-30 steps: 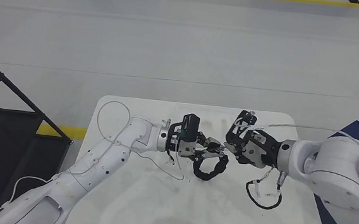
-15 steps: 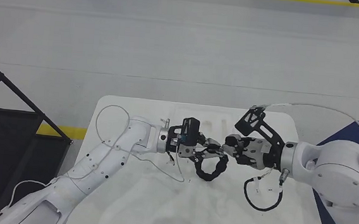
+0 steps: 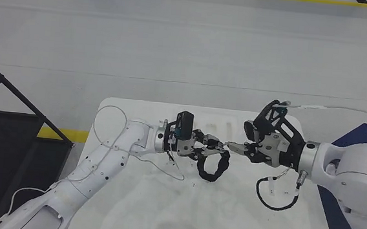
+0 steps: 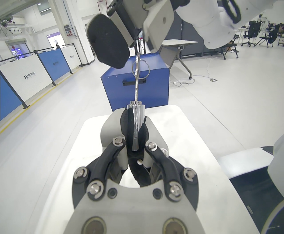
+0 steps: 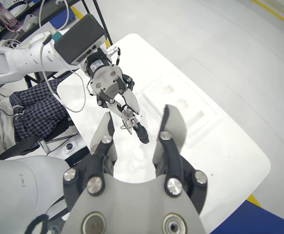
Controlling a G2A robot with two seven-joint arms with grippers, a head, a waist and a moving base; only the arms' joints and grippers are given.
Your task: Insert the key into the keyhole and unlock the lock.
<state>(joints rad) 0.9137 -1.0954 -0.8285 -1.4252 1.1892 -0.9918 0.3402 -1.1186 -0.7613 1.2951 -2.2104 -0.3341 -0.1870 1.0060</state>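
White table (image 3: 131, 204) in the top view, with both arms meeting above its middle. The left gripper (image 3: 208, 144) comes in from the left side and grasps the lock (image 3: 208, 178), whose black cable curls in a loop under the fingers. The right gripper (image 3: 235, 146) faces it tip to tip, just beside it. What lies between the two tips is too small to make out here. A white foam tray (image 3: 225, 125) with shallow recesses sits on the table behind them.

In the left wrist view, the left gripper's padded fingers are clamped tight on the lock's chrome cylinder, which stands up between them. The key (image 4: 136, 89) is seated in the keyhole at the cylinder's end and stands straight out from it, with a thin key ring (image 4: 146, 66) threaded through its head. The right gripper hangs just beyond the key head, one black pad to one side and the other finger to the other.

In the right wrist view, the right gripper's fingers are spread wide and hold nothing. The lock, gripped by the left gripper, appears in the gap between them but farther off. The key seems to jut from the lock's face toward the camera, though it is blurred.
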